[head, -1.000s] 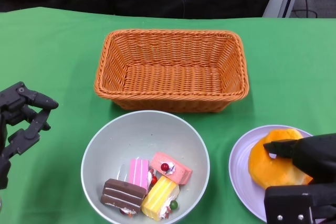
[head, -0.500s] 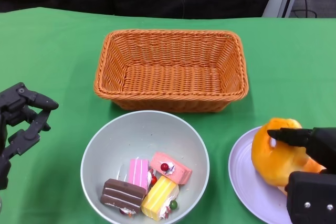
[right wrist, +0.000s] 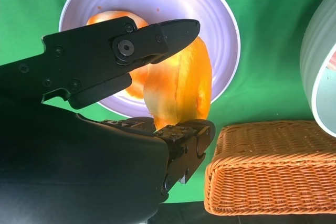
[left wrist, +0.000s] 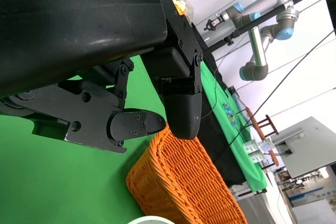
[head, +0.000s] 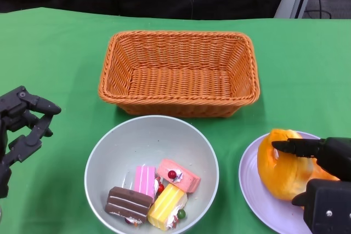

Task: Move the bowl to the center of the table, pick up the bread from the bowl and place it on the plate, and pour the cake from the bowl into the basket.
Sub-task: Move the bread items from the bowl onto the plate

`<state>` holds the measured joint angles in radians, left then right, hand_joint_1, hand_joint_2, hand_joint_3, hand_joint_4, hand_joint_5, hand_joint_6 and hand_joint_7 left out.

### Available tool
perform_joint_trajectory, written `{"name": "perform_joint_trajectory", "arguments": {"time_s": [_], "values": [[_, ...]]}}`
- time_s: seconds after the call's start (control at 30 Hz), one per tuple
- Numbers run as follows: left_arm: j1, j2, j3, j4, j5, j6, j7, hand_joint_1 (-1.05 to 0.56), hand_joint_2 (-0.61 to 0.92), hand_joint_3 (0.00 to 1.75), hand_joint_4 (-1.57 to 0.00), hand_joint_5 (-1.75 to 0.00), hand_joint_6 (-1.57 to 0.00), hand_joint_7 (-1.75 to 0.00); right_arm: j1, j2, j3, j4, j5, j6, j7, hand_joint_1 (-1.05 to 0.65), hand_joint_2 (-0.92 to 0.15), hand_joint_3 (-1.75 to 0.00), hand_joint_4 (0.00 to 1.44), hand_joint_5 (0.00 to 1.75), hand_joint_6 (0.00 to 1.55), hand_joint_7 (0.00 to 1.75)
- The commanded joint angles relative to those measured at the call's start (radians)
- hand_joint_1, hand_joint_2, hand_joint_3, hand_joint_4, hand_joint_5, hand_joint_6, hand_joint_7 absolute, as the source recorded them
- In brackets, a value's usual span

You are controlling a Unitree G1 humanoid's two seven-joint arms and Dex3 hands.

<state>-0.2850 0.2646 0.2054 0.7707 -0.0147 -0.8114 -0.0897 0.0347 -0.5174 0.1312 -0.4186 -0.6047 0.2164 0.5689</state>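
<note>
- Since a second ago, the bread [head: 285, 165] has been tipped up from lying flat on the plate [head: 258, 190]: it now stands on edge over the plate's middle, slightly lower and further left than half a second ago.
- Gripping it is the right hand [head: 318, 182], with one finger lying across the bread's top and another below; the right wrist view shows the bread [right wrist: 181, 90] pinched between those fingers [right wrist: 157, 38] above the lilac plate [right wrist: 220, 19].
- Off to the left, the left hand [head: 22, 130] hovers over the green surface [head: 60, 58] with its fingers closed and holding nothing.
- Between the two hands sits the grey bowl [head: 109, 146], holding four cake pieces [head: 153, 193]: chocolate, pink striped, pink and yellow.
- Behind the bowl stands the orange wicker basket [head: 179, 73], just beside the bowl's far rim.
- From the left wrist view, the basket [left wrist: 184, 182] appears beyond that hand's fingers [left wrist: 134, 127].
</note>
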Motion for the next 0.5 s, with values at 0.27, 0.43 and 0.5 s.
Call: {"name": "perform_joint_trajectory", "arguments": {"time_s": [0.27,0.43,0.5], "values": [[-0.004,0.017,0.007,0.011,-0.007,-0.007,0.004,-0.09,0.90,0.46,-0.74,-1.53,-0.75,-1.14,0.009,-0.028,0.008,-0.023,-0.041,0.048,0.014,-0.60,-0.92,-0.07,0.17,0.00,0.38,0.01],[-0.005,0.018,0.007,0.014,-0.010,-0.014,-0.001,-0.08,0.91,0.45,-0.74,-1.53,-0.74,-1.14,0.008,-0.033,0.015,-0.037,-0.068,0.078,0.026,-0.59,-0.92,-0.07,0.18,0.01,0.38,0.01],[-0.005,0.017,0.007,0.013,-0.012,-0.013,-0.001,-0.08,0.91,0.45,-0.73,-1.54,-0.74,-1.14,0.007,-0.035,0.015,-0.040,-0.075,0.084,0.030,-0.59,-0.92,-0.07,0.18,0.01,0.38,0.00]]}}
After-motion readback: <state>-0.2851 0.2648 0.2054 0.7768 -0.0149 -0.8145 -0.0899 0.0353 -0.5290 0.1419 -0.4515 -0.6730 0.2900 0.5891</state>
